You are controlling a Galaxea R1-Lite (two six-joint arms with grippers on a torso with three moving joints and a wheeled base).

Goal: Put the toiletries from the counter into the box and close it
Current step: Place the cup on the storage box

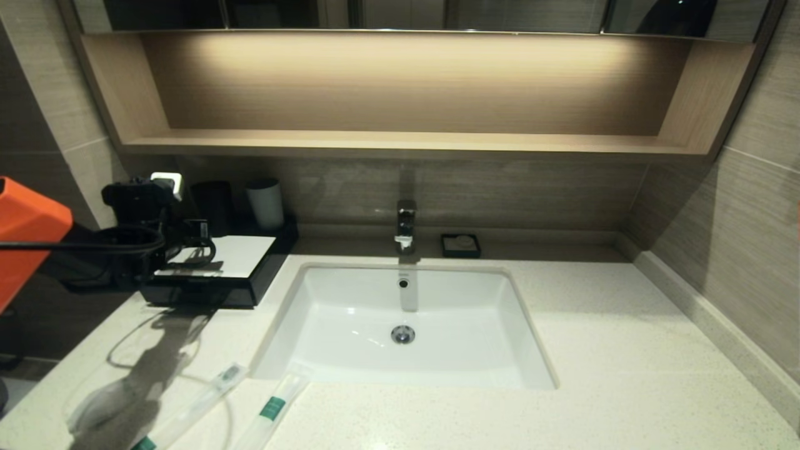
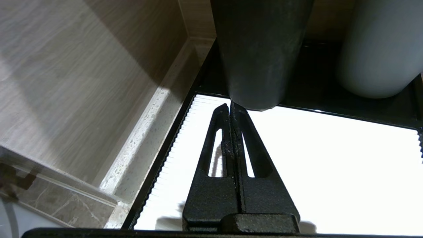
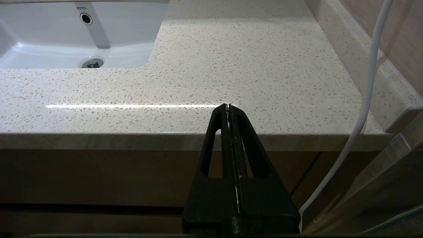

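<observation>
**A:** Where's the left gripper (image 2: 230,105)?

**B:** Over the box (image 1: 250,290), above its white top panel (image 2: 330,165). Fingers pressed flat together, nothing between them. Tips sit just short of the black tumbler (image 2: 261,49).

**A:** What's crowding it?

**B:** The tumbler dead ahead, the white-grey cup (image 2: 380,49) beside it. Both stand at the back of the box by the wall. In the head view the arm and its cables cover the box's left end.

**A:** Box state?

**B:** At the counter's (image 1: 625,375) back left corner, left of the sink (image 1: 350,300). The front face looks flush, but the arm hides part of it, so I can't confirm it's fully shut.

**A:** Toiletries?

**B:** Two toothbrush packets on the counter near the front edge. One (image 1: 194,406) lies slanted in the arm's shadow; the other (image 1: 275,403) is at the sink's front left corner, green band showing. They're near each other, well apart from the box. Can't make out the shorter pouch.

**A:** Right gripper (image 3: 228,106)?

**B:** Parked off the counter's front edge, right of the sink. Clenched, holding nothing. White cable (image 3: 366,99) hangs beside it.

**A:** Anything else?

**B:** Faucet (image 1: 406,228) behind the sink, small black soap dish (image 1: 460,245) to its right.
</observation>
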